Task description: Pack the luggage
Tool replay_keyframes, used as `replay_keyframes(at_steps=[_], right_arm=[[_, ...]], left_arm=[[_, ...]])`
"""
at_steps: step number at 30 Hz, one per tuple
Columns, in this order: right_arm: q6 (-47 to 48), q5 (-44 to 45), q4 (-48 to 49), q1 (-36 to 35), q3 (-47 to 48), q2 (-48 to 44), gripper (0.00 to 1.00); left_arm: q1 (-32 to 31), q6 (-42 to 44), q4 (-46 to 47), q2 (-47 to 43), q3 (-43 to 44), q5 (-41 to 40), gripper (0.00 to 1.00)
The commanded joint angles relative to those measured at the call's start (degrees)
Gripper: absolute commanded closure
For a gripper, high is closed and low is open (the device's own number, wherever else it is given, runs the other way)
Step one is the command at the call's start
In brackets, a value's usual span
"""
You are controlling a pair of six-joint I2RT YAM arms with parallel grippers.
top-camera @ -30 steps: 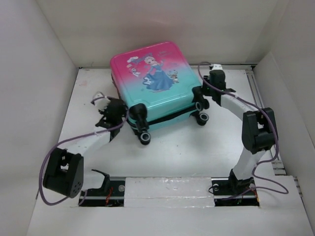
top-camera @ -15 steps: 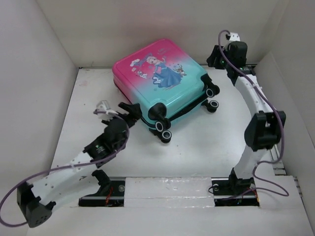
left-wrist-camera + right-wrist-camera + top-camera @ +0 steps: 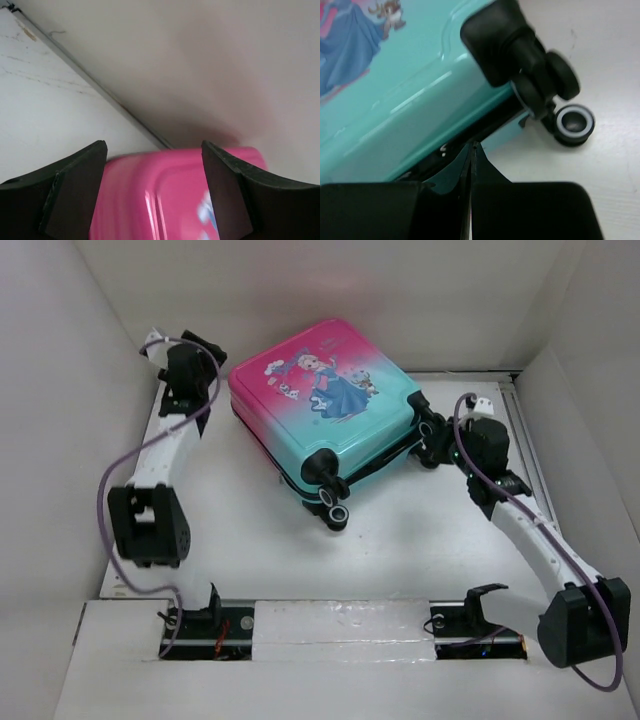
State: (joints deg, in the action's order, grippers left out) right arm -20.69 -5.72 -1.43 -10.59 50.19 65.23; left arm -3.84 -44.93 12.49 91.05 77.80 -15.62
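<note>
The luggage [image 3: 325, 410] is a pink-to-teal suitcase with a princess print. It lies closed and flat at the back middle of the table, wheels [image 3: 335, 515] toward the front. My left gripper [image 3: 200, 362] is open at the back left, just off the suitcase's pink corner. In the left wrist view [image 3: 154, 146] the pink shell [image 3: 165, 200] shows between the spread jaws, not touched. My right gripper [image 3: 435, 435] is shut at the suitcase's right wheel end. In the right wrist view [image 3: 472, 146] its tips meet at the black seam [image 3: 490, 125] under the teal shell [image 3: 395, 85], beside a wheel [image 3: 575, 122].
White walls enclose the table on the left [image 3: 60, 440], back [image 3: 330, 290] and right [image 3: 590, 420]. A metal rail [image 3: 340, 625] with both arm bases runs along the near edge. Purple cables [image 3: 105, 490] hang off both arms. Bare white table [image 3: 400, 540] lies in front of the suitcase.
My left arm has swung from the suitcase's front left to its back left corner. My right arm has moved from the back right to the wheel end. The suitcase turned earlier, then stayed.
</note>
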Motion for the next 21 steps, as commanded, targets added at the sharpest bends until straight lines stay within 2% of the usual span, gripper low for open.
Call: replay_keyframes(at_steps=[1, 2, 4, 5, 7, 10, 17, 20, 21], right_arm=[[-3.5, 1.9, 4.5, -2.9, -4.5, -6.4, 1.0], [-3.5, 2.6, 4.5, -3.4, -6.1, -7.2, 1.0], [-4.1, 5.0, 4.5, -4.2, -10.4, -7.2, 1.0], [-4.1, 5.0, 5.0, -4.2, -11.3, -6.0, 1.0], [-4.6, 3.8, 6.3, -4.7, -11.9, -3.5, 1.0], [-4.1, 1.9, 9.1, -5.3, -8.6, 3.3, 0.98], [-3.0, -1.4, 15.4, -5.3, -0.7, 16.1, 1.0], [-3.0, -0.7, 15.4, -5.8, 1.7, 21.2, 1.0], [-3.0, -0.7, 15.9, -5.8, 2.3, 22.0, 1.0]], left_arm=[[5.2, 4.0, -7.5, 9.6, 15.9, 14.4, 0.29], [6.5, 5.7, -13.0, 16.7, 20.2, 16.6, 0.29], [7.2, 7.0, -16.3, 22.7, 30.0, 19.6, 0.31], [7.2, 7.0, -17.2, 27.0, 31.6, 19.6, 0.31], [7.9, 6.5, -15.7, 30.0, 33.3, 24.0, 0.31], [7.9, 5.1, -11.5, 34.5, 34.7, 31.6, 0.32], [6.0, 5.1, -8.6, 39.9, 39.1, 40.4, 0.32], [4.4, 5.1, -5.9, 39.2, 36.0, 44.0, 0.32], [4.4, 5.1, -4.6, 38.3, 31.6, 44.8, 0.33]])
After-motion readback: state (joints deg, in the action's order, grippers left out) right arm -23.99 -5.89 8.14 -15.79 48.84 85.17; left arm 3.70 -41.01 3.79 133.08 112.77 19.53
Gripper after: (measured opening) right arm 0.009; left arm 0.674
